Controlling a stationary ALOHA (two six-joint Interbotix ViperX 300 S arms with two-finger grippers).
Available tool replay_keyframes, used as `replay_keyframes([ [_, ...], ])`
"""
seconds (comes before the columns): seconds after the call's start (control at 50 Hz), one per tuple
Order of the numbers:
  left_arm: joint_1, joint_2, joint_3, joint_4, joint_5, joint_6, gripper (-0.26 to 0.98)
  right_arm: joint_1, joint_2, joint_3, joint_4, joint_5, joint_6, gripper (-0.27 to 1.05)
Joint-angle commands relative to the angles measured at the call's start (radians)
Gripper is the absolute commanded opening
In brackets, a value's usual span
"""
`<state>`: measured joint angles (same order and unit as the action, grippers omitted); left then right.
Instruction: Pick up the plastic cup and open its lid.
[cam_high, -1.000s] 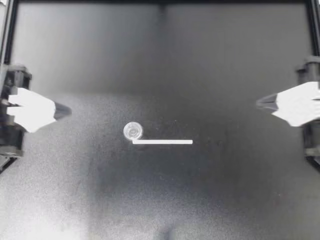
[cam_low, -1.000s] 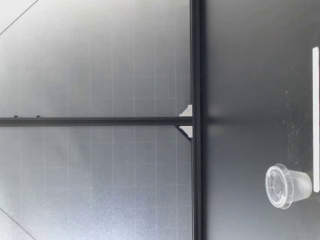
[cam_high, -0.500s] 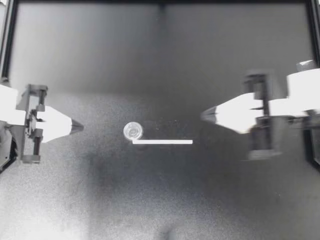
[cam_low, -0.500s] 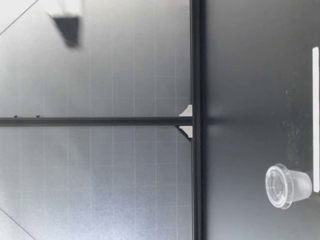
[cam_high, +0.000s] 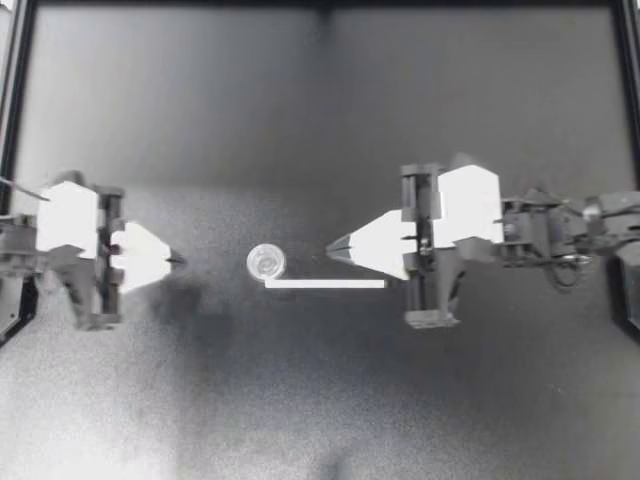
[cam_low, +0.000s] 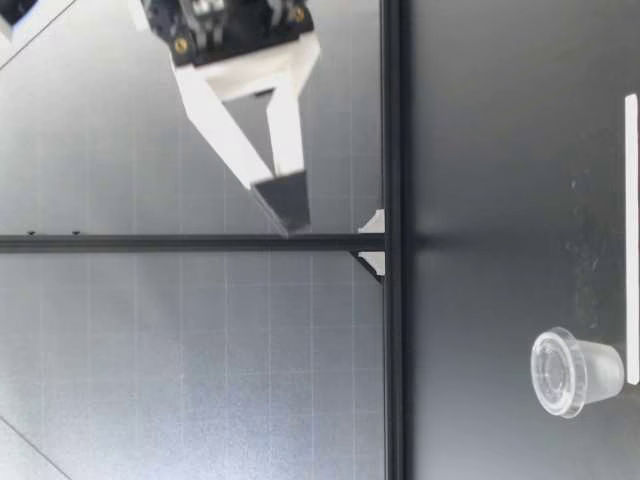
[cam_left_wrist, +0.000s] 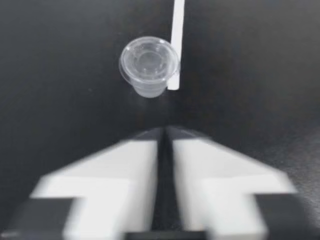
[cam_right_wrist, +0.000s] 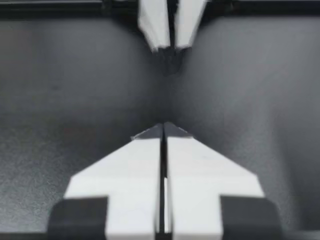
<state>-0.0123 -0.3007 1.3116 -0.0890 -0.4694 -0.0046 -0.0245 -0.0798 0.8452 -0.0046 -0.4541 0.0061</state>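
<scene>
The dark tabletop (cam_high: 320, 110) fills the top view. My right arm (cam_high: 470, 205) reaches in past the table's side, and its right jaws point at the middle with their tips over a spot near the middle of a white strip (cam_high: 325, 284). My left arm (cam_high: 70, 225) comes in from the opposite side, and its left jaws stop short of the cup, well apart from it.

Both wrist views show each arm's own jaws, the right pair pressed together and the left pair slightly apart, with nothing between them. The right wrist view also shows the left jaws ahead, slightly apart.

In the low view a single pair of jaws hangs high above the tabletop with its tips meeting. I cannot tell which arm it belongs to.

The white strip lies flat on the tabletop and runs from the cup toward my right arm.

The clear plastic cup (cam_high: 265, 263) stands upright on the tabletop between the two pairs of jaws, nearer the right jaws. Its lid (cam_low: 552, 372) is on. In the left wrist view it sits ahead of the left jaws, with the strip's end just beside its base. I cannot tell whether the two touch.
</scene>
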Motion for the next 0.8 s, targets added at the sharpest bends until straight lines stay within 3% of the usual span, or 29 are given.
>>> replay_keyframes([
  [0.0,-0.002,0.051,-0.043,0.0,-0.011,0.002,0.41,-0.005,0.006,-0.04,0.0,0.015,0.0,-0.17],
  [0.06,-0.002,0.092,-0.061,0.0,-0.015,0.002,0.5,-0.005,0.021,-0.054,-0.002,0.028,0.0,-0.17],
  [0.4,-0.002,0.301,-0.106,-0.008,-0.176,0.008,0.48,-0.006,0.135,-0.172,0.0,0.156,0.0,-0.17],
  [0.78,0.008,0.453,-0.161,-0.038,-0.302,0.023,0.47,-0.02,0.245,-0.287,-0.002,0.276,-0.002,-0.17],
])
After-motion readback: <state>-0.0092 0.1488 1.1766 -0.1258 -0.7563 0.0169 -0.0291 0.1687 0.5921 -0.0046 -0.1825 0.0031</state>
